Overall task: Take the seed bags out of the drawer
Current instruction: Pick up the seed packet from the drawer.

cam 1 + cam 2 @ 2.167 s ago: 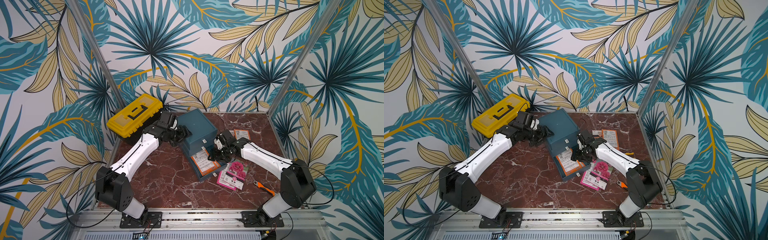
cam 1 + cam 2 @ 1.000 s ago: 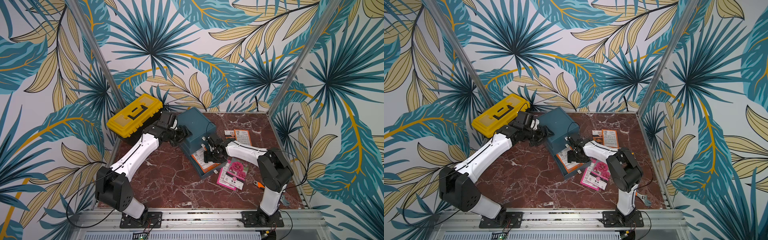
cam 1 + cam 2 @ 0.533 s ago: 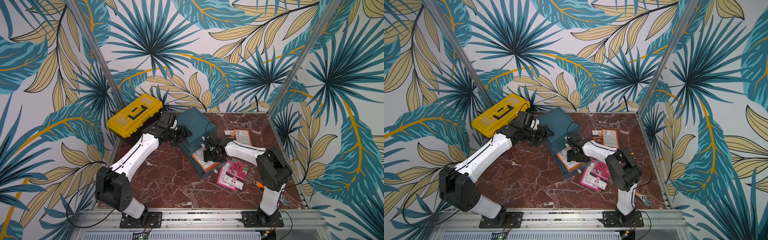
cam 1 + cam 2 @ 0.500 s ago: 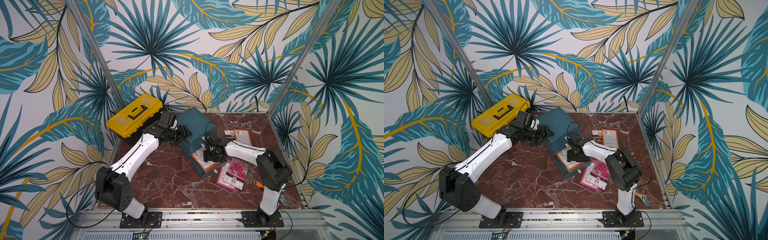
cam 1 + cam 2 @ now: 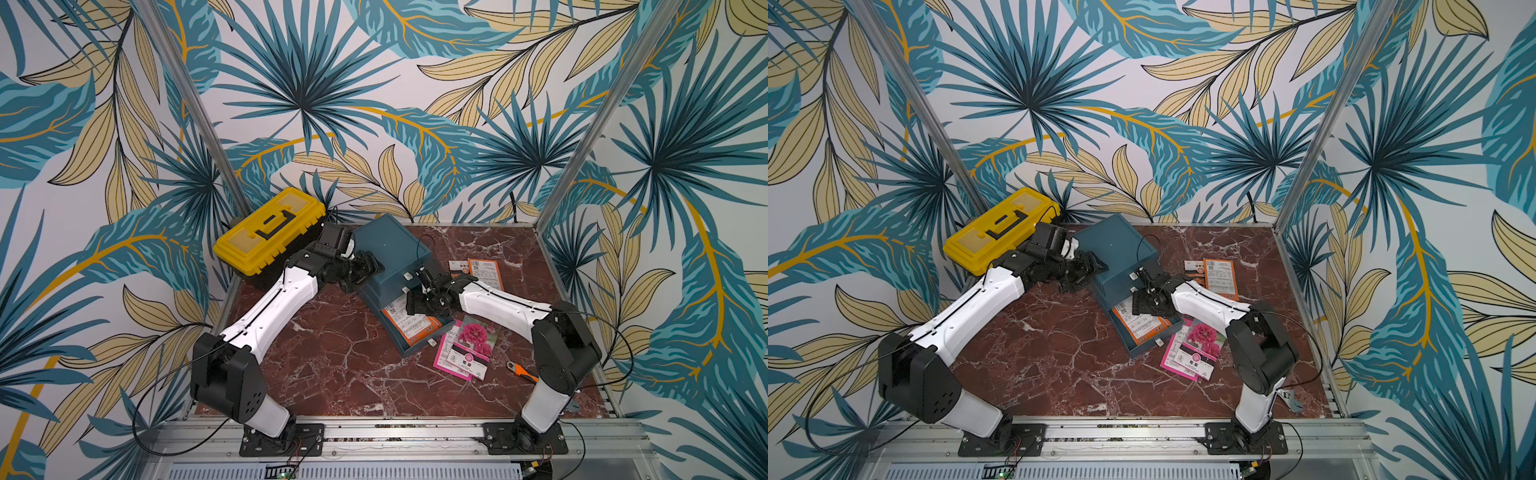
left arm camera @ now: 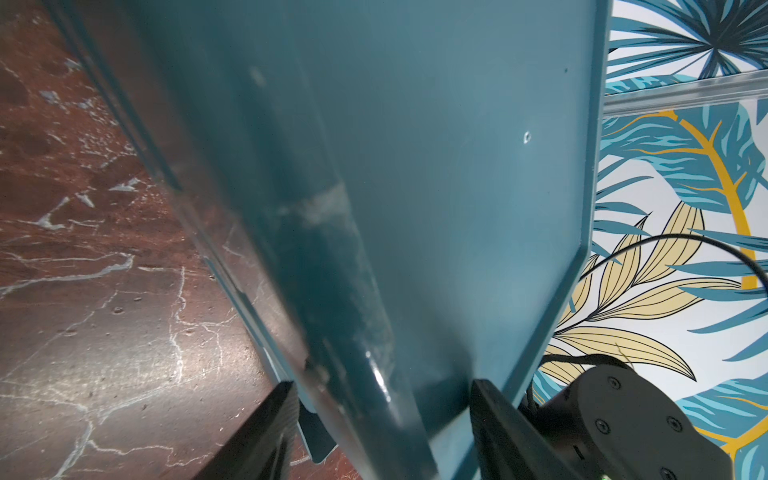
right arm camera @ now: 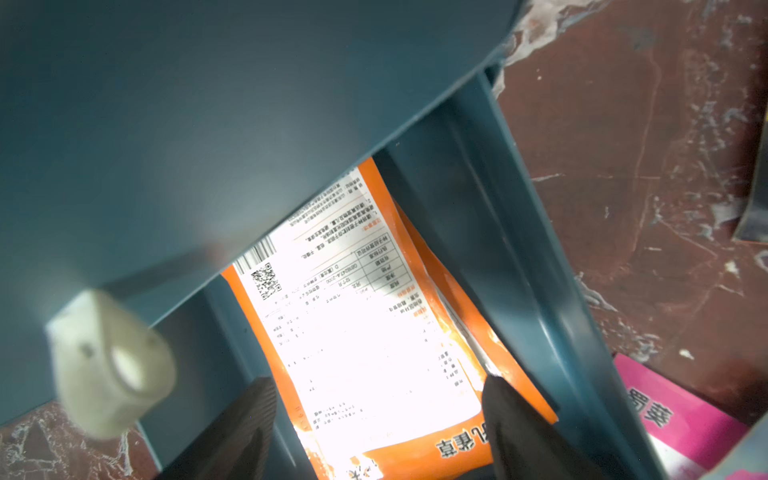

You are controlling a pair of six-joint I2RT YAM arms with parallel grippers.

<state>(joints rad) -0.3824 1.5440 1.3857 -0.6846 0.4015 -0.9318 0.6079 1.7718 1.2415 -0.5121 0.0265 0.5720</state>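
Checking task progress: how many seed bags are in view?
5: one orange bag in the open drawer, perhaps another beneath; two overlapping magenta bags beside it; two bags farther back.

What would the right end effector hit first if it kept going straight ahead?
Probably the orange seed bag with a white printed panel, lying in the open teal plastic drawer; depth is unclear.

The seed bags (image 7: 365, 340) look glossy, the plastic drawer cabinet (image 5: 390, 245) smooth, the marbled tabletop (image 5: 332, 361) polished.
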